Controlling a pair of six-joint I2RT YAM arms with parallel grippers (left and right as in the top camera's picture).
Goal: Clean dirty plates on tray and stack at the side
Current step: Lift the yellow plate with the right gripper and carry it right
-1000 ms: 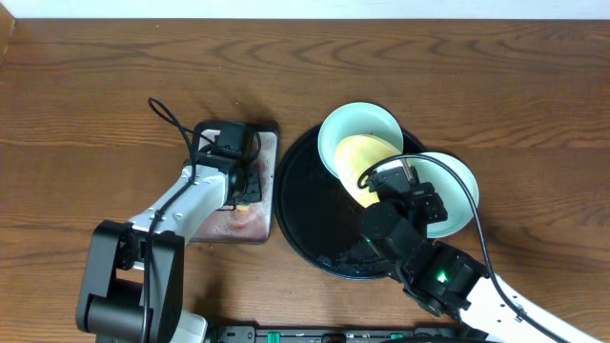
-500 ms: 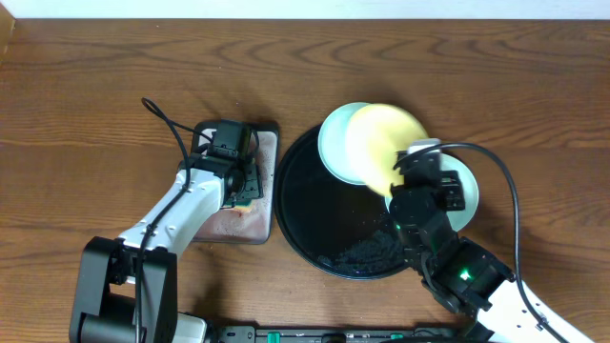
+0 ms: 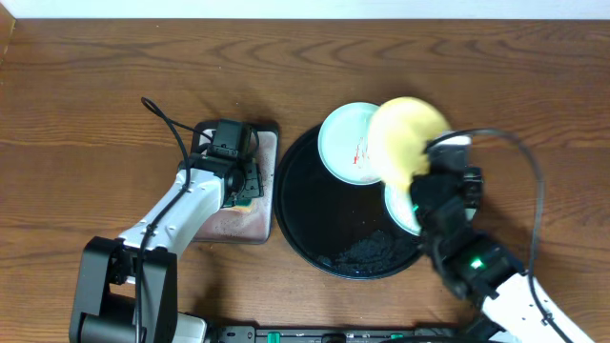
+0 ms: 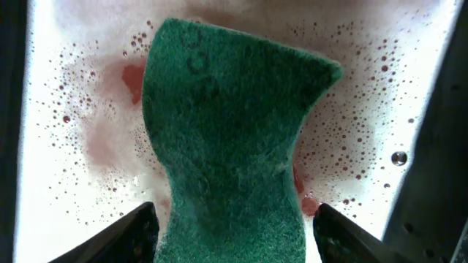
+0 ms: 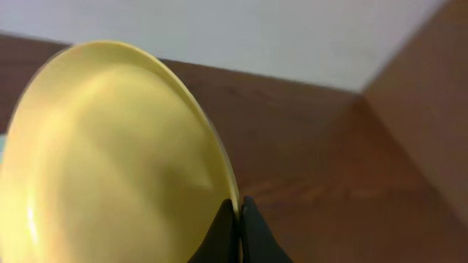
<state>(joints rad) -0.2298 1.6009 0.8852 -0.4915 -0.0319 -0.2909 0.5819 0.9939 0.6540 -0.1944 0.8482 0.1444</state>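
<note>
The right gripper point(image 5: 239, 223) is clenched on the rim of the yellow plate point(image 5: 117, 161), its two fingertips pinching the edge at the plate's 4 o'clock in the wrist view. The plate is lifted and tilted. From overhead it hangs above the 1 o'clock part of the black tray point(image 3: 315, 210). No sauce shows on the face turned to the wrist camera.

Two green plates are on the tray. One, streaked with red, sits at 12 o'clock point(image 3: 343, 143), partly under the yellow plate. The other point(image 3: 398, 211) lies near 3 o'clock and is mostly hidden by the right arm.

The left gripper point(image 4: 234, 234) is released. Its fingers point(image 4: 139, 234) stand either side of the green sponge point(image 4: 227, 124) with a thin gap at each flank, not pressing it. The sponge lies in pink foam on the small tray point(image 3: 250, 224). Its long axis runs 12 to 6 in the wrist view, in line with the fingers, so the jaws straddle its narrow width.

What the coming move seems to turn on is this. Seen from overhead, the yellow plate lies at about 2 o'clock from the left gripper, well apart, with the black tray between them. The left arm is the one nearer the sponge, and the right arm alone has the plate. I judge that the plate must be carried off the black tray and set down on the table to the right.
</note>
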